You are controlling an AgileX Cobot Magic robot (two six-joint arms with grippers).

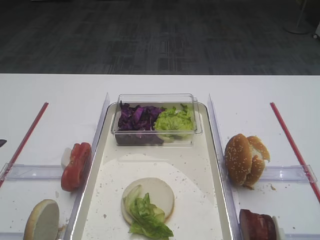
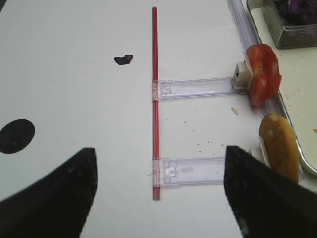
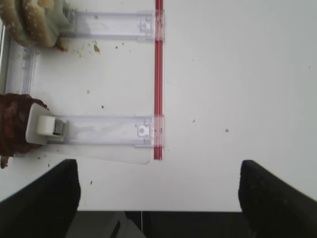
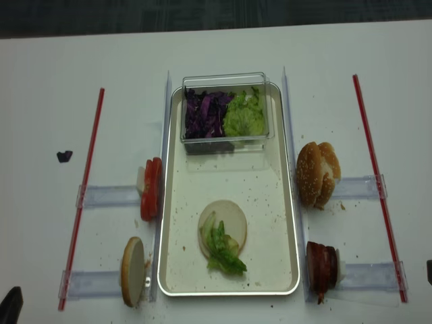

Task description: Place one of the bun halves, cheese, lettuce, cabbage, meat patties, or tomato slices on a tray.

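tray (image 4: 287,223): middle of the tabletop (image 1: 55,95), a bun half (image 4: 223,226) lying flat on it with lettuce (image 4: 221,251) on top
tub (image 1: 156,120): back of tray, purple cabbage (image 1: 137,117) left, more lettuce right
right tool (image 3: 158,198): spread wide, holding nothing
left tool (image 2: 158,193): spread wide too, over bare tabletop

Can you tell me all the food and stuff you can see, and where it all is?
tray: one, silver, centre
bun base: one, pale, on tray
lettuce leaf: one, green, on bun base
box: one, clear, tray's far end, holding purple cabbage and lettuce
tomato slices: red, left of tray
bun half: one, left near
sesame buns: tan, right of tray
patties: dark, right near
left gripper: open
right gripper: open
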